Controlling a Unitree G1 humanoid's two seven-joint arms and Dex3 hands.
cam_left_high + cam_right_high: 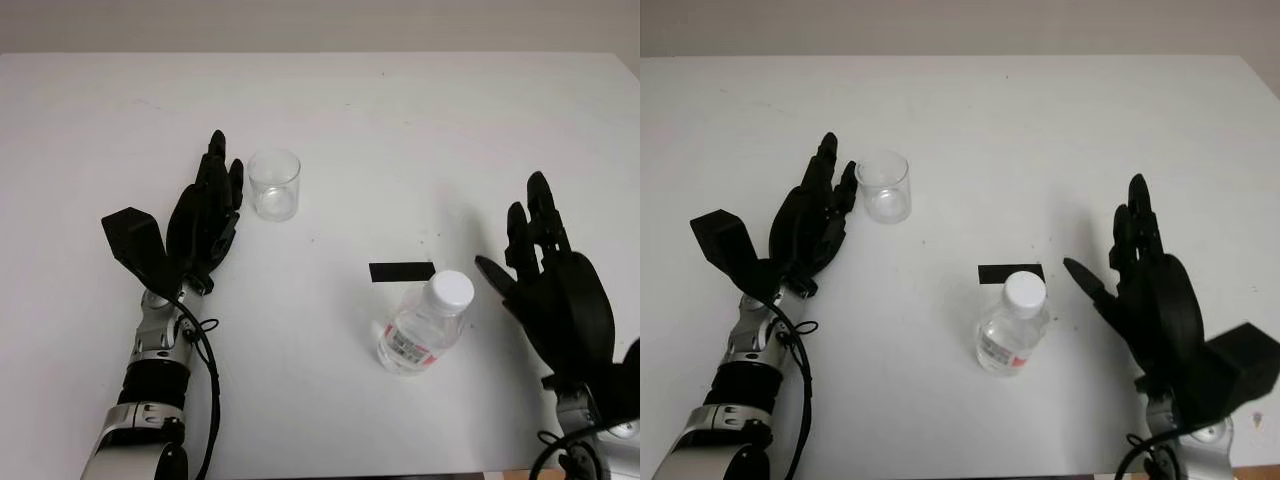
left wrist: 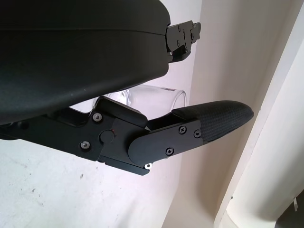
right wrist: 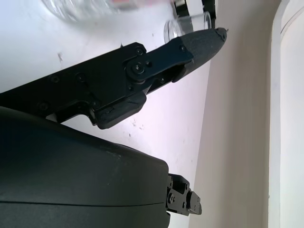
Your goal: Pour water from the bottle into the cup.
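A clear plastic cup (image 1: 274, 184) stands upright on the white table (image 1: 400, 130), left of centre. A small clear water bottle (image 1: 424, 322) with a white cap and a red-and-white label stands upright nearer the front, right of centre. My left hand (image 1: 205, 215) is open just left of the cup, fingertips level with it, not touching. The cup's rim (image 2: 152, 97) shows behind that hand's fingers (image 2: 209, 121) in the left wrist view. My right hand (image 1: 550, 285) is open to the right of the bottle, a short gap away. The bottle's base (image 3: 80, 8) is seen in the right wrist view.
A strip of black tape (image 1: 402, 271) lies flat on the table just behind the bottle. The table's far edge meets a pale wall (image 1: 320, 25). The front edge runs close below both forearms.
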